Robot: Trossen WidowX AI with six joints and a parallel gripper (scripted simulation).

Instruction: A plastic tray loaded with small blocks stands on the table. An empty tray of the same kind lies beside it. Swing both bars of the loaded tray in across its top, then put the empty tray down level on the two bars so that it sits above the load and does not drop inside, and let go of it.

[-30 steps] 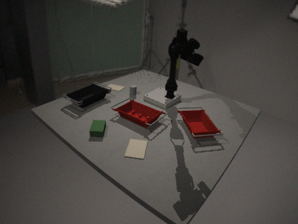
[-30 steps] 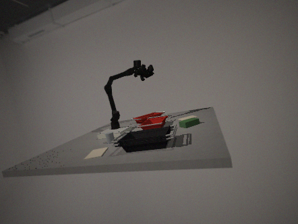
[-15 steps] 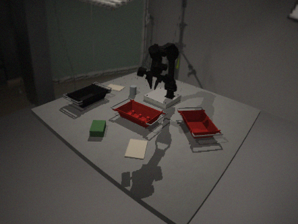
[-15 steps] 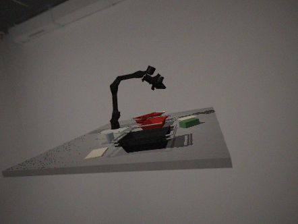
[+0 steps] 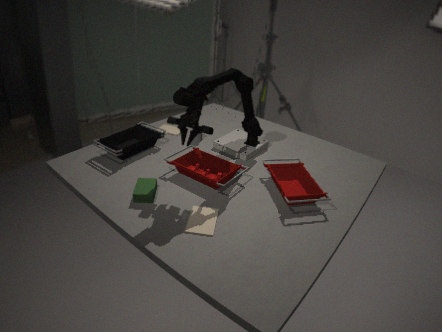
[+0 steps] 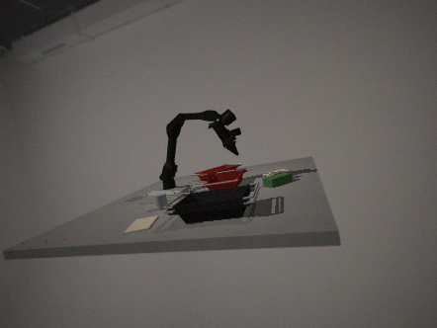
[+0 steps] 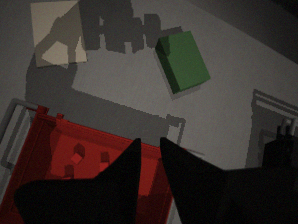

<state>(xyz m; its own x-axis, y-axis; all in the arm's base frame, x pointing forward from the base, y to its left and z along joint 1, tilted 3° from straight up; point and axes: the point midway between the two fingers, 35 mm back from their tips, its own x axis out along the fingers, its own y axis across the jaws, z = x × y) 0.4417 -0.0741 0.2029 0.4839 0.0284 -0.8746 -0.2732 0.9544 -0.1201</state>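
Observation:
The loaded red tray [image 5: 192,175] [image 6: 229,184] stands mid-table with small red blocks [image 7: 76,158] inside. Its left wire bar [image 5: 179,154] sticks out past that end; the other bar stands out at the opposite end. The empty red tray [image 5: 294,187] [image 6: 210,173] stands to the right in the top view, with a wire bar at each end. My gripper [image 5: 185,143] [image 6: 237,154] [image 7: 150,142] holds nothing; its fingers are slightly apart. It points down, above the table near the loaded tray. In the wrist view the fingers hide part of that tray.
A black tray [image 5: 130,142] [image 6: 213,205] with wire bars stands at the left. A green block [image 5: 145,191] [image 6: 278,180] [image 7: 186,62] and a cream pad [image 5: 202,220] [image 7: 47,17] lie in front. Another cream pad [image 6: 141,224] and a grey cylinder [image 6: 161,202] are near the arm's base.

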